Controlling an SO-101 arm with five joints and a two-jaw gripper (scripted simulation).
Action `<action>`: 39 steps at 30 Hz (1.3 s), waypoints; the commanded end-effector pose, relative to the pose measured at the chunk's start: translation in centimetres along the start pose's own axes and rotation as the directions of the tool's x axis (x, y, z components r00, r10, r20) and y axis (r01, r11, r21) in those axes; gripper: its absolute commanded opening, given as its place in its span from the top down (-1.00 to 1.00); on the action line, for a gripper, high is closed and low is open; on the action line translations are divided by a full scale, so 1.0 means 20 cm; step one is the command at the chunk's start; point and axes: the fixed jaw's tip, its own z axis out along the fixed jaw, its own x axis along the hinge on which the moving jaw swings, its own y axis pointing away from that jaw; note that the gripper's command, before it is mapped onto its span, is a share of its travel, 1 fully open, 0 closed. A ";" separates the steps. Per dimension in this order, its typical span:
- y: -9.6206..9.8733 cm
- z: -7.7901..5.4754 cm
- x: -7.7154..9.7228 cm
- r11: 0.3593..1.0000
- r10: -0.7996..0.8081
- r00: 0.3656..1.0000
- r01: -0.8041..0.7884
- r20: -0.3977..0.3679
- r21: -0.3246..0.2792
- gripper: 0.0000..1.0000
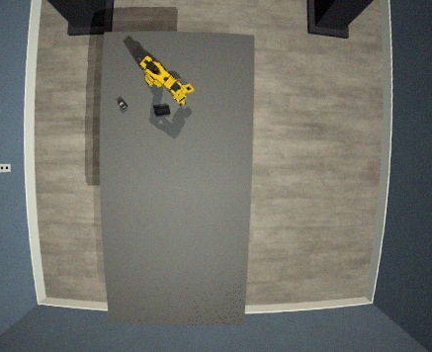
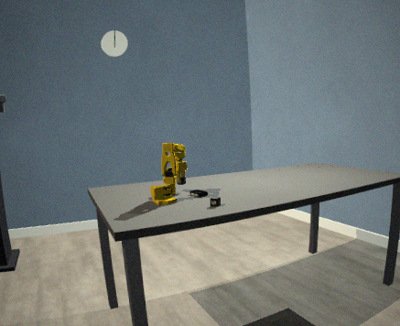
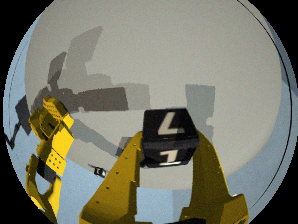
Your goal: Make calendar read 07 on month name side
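Gripper (image 1: 183, 100) (image 2: 181, 180) (image 3: 168, 139) clamped on a digit cube (image 2: 181, 181) (image 3: 167, 131), held above table (image 1: 179, 198) (image 2: 280, 188) (image 3: 200, 55); tray (image 1: 161, 110) (image 2: 198, 193) (image 3: 125, 144) lies off to its side, toward the loose cube (image 1: 122, 104) (image 2: 215, 201) (image 3: 99, 171).

Table (image 1: 179, 198) (image 2: 275, 183) (image 3: 165, 60): stands on floor (image 1: 322, 173) (image 2: 65, 266); bears arm (image 1: 161, 76) (image 2: 167, 160) (image 3: 61, 142), tray, loose cube.
Tray (image 1: 162, 110) (image 2: 198, 193): on table; right of arm's foot in exterior view.
Loose cube (image 1: 122, 104) (image 2: 215, 201) (image 3: 100, 171): on table, outside tray; left of it in top view, before it and to right in exterior view.
Held cube (image 3: 169, 136): between gripper's (image 1: 185, 94) (image 2: 181, 178) (image 3: 168, 141) fingers, above table, outside tray.
Clock (image 2: 114, 43): on wall behind table.
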 end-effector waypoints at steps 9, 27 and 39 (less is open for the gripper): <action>-0.05 -0.02 -0.09 0.996 -0.074 0.997 0.073 0.013 0.060 1.00; -0.07 -0.05 -0.09 0.992 -0.084 0.996 0.082 0.020 0.091 1.00; -0.07 -0.05 -0.09 0.992 -0.084 0.996 0.082 0.020 0.091 1.00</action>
